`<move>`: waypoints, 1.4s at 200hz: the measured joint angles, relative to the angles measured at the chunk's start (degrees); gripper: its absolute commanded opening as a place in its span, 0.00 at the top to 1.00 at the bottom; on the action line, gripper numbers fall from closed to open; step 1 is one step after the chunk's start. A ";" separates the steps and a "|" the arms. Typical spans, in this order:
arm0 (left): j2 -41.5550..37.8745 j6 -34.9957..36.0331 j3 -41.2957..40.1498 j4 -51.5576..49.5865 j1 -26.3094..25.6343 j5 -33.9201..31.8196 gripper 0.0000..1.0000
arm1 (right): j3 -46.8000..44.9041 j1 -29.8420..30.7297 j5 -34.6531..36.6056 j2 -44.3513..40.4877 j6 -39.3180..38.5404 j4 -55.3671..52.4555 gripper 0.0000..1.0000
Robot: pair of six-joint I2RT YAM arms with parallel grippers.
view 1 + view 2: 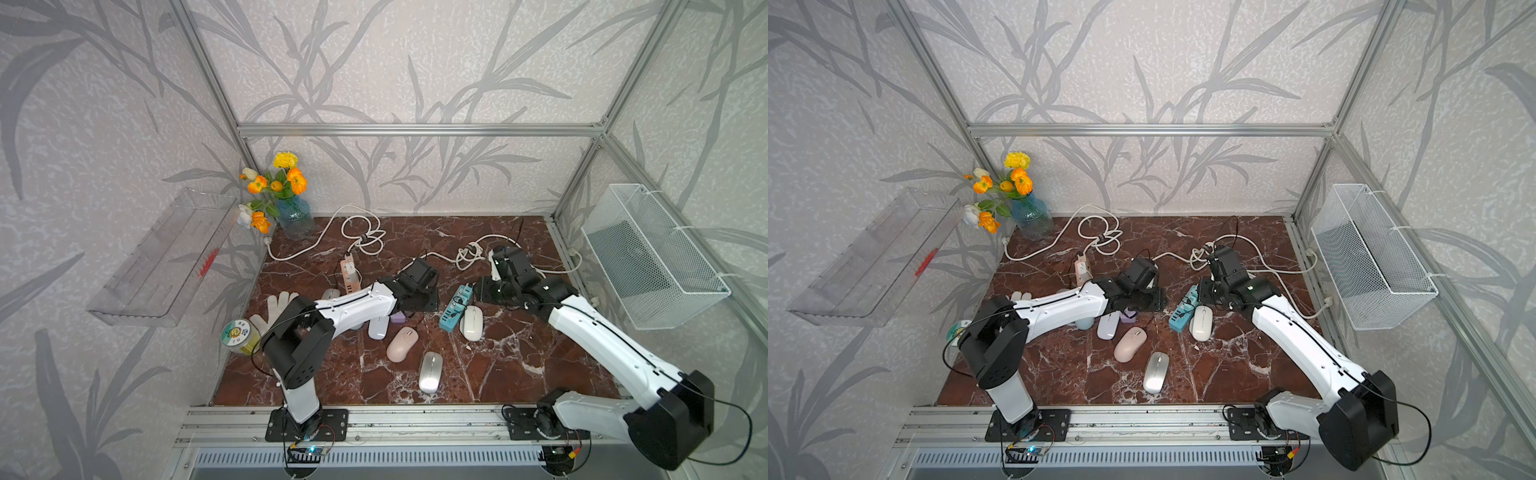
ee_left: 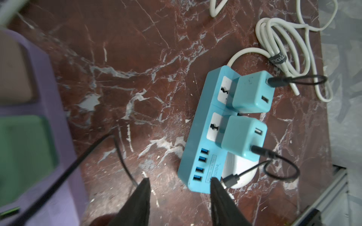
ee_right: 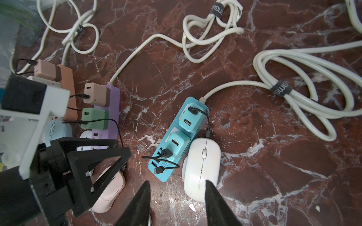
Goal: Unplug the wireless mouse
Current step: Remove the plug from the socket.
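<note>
The table (image 1: 498,374) is dark red stone with white lines. On the left, my left gripper (image 2: 179,180) hangs low near the purple strip (image 3: 112,109). It is half wide, with nothing in it. I think it is there to hold things down. Next comes the blue strip (image 2: 197,140). The white mouse (image 3: 202,166) lies just beside it, on its right. A thin black cable (image 3: 208,125) runs from a charger to the mouse's nose. I cannot tell if it is plugged in. My right gripper (image 3: 177,182) hangs by the mouse, half wide and empty, ready to grab.
</note>
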 measured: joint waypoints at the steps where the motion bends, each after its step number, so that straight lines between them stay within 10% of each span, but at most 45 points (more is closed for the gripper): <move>1: 0.22 -0.35 0.00 0.28 0.09 0.39 0.62 | 0.15 0.00 0.00 0.17 0.11 -0.09 0.54; 56: 4.96 -5.25 -0.44 9.77 1.25 12.96 1.00 | 5.60 0.02 -0.59 7.93 6.32 -3.10 0.60; 280: 7.65 -9.86 -7.98 22.86 1.25 20.63 1.00 | 16.20 1.84 -3.74 28.85 16.63 -12.00 0.53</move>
